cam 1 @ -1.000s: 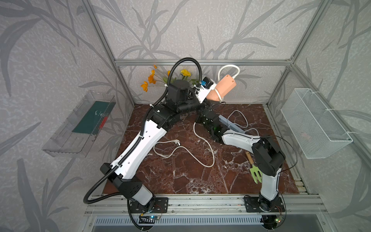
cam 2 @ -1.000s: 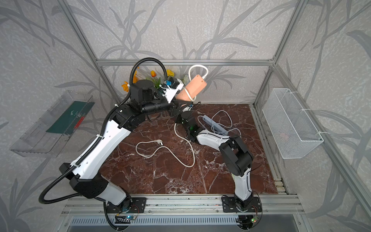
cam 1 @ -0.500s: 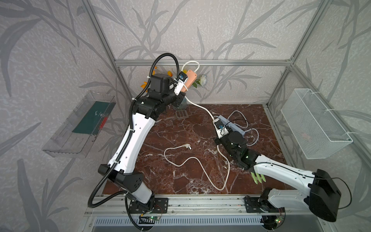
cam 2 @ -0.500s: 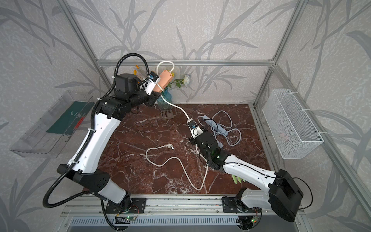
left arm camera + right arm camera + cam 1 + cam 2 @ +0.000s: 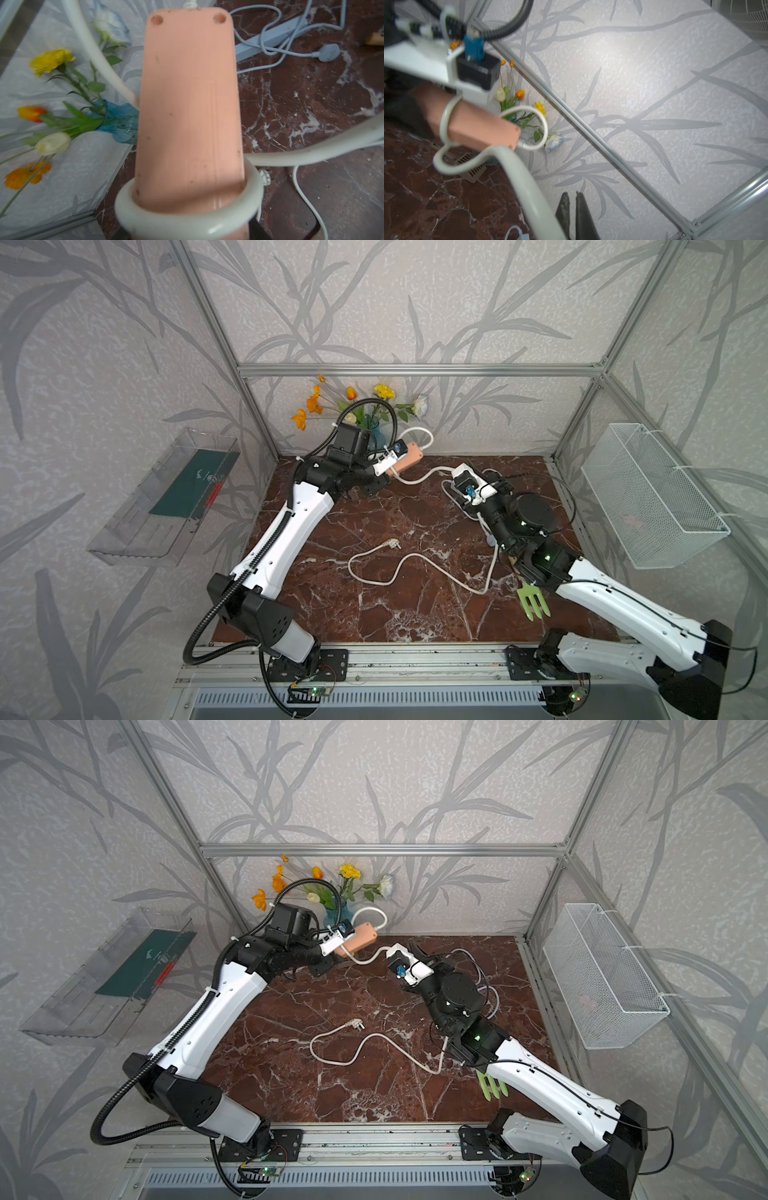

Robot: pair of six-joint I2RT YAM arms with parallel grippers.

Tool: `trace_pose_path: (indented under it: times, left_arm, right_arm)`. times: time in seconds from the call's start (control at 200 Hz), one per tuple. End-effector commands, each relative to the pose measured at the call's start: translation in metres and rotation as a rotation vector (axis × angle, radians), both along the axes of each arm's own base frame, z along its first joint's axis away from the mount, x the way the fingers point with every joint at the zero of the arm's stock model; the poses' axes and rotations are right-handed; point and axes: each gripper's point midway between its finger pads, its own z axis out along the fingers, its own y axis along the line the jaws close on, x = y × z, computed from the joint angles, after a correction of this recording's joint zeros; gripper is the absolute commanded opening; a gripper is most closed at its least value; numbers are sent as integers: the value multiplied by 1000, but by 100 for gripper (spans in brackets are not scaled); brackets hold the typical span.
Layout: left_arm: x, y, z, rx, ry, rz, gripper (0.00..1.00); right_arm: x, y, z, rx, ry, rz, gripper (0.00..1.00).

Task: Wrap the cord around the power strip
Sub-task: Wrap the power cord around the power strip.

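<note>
**Operator:** Where does the wrap stand?

**Observer:** Early. You have one turn on. The left gripper (image 5: 388, 466) is clamped on the power strip (image 5: 409, 454) and holds it off the table, in front of the flowers (image 5: 365, 406) at the back wall. The left wrist view shows a single loop (image 5: 187, 224) of cord (image 5: 415, 568) round the strip at the held end. The rest trails down to the table, and the plug (image 5: 392, 544) lies loose mid-floor.

**Operator:** And my right side?

**Observer:** The right gripper (image 5: 572, 195) has its fingers pressed together. The cord runs just beside them in the right wrist view, but whether it is pinched there I cannot tell.

**Operator:** Next move?

**Observer:** My judgement is a second turn. You need a sure hold on the free run close to the strip, then carry it round the body, laying it next to the first loop and not across it. Keep the cord taut or the first loop may slip off the end.

**Operator:** What differs from half a second back?

**Observer:** The strip was higher and further left along the back wall; now it is lower, by the vase. Your right arm was reaching low across the table and now stands further back, with its wrist near the strip.
</note>
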Motion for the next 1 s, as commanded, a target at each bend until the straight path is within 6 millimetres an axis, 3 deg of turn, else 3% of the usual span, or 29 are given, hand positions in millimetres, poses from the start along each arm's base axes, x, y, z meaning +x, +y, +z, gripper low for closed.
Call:
trace_pose_path:
  times: [0.0, 0.075, 0.295, 0.405, 0.525, 0.595, 0.67, 0.815, 0.885, 0.94, 0.955, 0.995]
  left_arm:
    - [-32, -11, -23, 108, 3, -171, 0]
    - [-54, -27, -26, 66, 5, -245, 0]
    - [-114, -71, 1, -73, -54, -449, 0]
    - [-132, -86, 26, -160, -84, -510, 0]
    - [-140, -106, 63, -333, -111, -553, 0]
    - [-129, -116, 87, -435, -172, -523, 0]
    - [-102, -117, 104, -489, -241, -441, 0]
    - [-44, -96, 141, -616, -317, -251, 0]
    - [-28, -83, 165, -669, -364, -188, 0]
    - [-18, -77, 175, -662, -398, -138, 0]
    - [-16, -76, 178, -657, -406, -128, 0]
    - [-10, -75, 182, -642, -412, -105, 0]
  right_arm:
    - [-8, -1, 81, 102, -164, 79, 0]
    - [7, 1, 89, 90, -140, 93, 0]
    - [68, -11, 65, 126, 105, 192, 0]
    - [95, -28, 56, 290, 253, 296, 0]
    - [115, -16, 28, 420, 418, 426, 0]
    - [129, -8, 7, 518, 502, 455, 0]
    - [145, -4, -25, 641, 588, 449, 0]
    - [170, 3, -118, 696, 752, 247, 0]
    - [172, 7, -156, 679, 808, 184, 0]
    - [173, 6, -174, 686, 832, 130, 0]
    - [176, 8, -191, 681, 859, 110, 0]
    - [176, 11, -205, 669, 875, 81, 0]
